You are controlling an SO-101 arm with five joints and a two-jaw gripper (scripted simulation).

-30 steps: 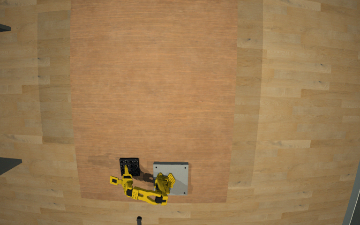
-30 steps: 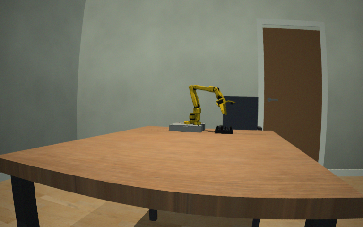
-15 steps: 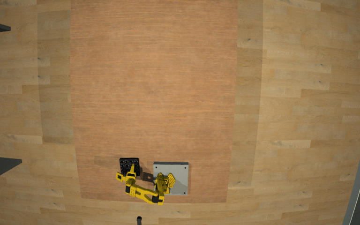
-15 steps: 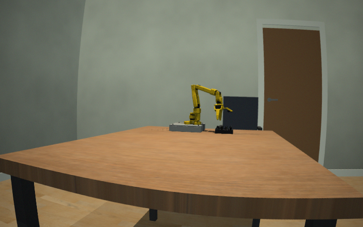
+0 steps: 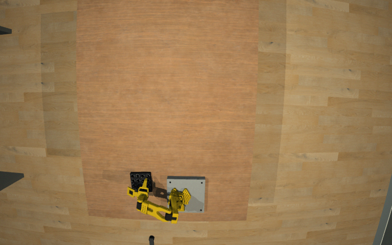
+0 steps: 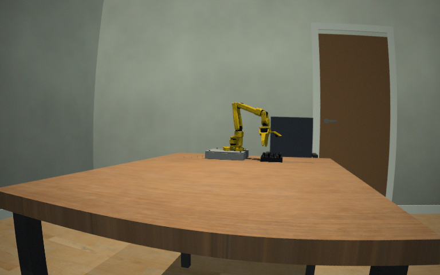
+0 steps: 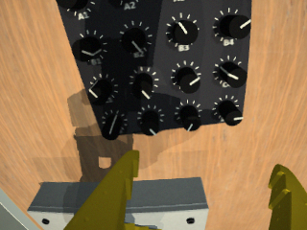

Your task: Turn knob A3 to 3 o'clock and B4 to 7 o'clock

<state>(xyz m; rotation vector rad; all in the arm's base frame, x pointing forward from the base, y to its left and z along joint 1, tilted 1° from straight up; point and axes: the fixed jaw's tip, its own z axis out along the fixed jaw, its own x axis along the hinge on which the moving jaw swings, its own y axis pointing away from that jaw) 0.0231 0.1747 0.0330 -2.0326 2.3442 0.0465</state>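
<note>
The knob box (image 5: 149,180) (image 6: 271,159) (image 7: 168,103) sits on the tabletop (image 5: 167,101) (image 6: 227,191) (image 7: 269,139), below the raised gripper (image 5: 145,185) (image 6: 264,145) (image 7: 203,160), whose fingers stand apart, holding nothing. Knob B4 (image 7: 237,27) looks small and rigid, probably light to turn; pinch its sides squarely, since neighbouring knobs crowd it.
</note>
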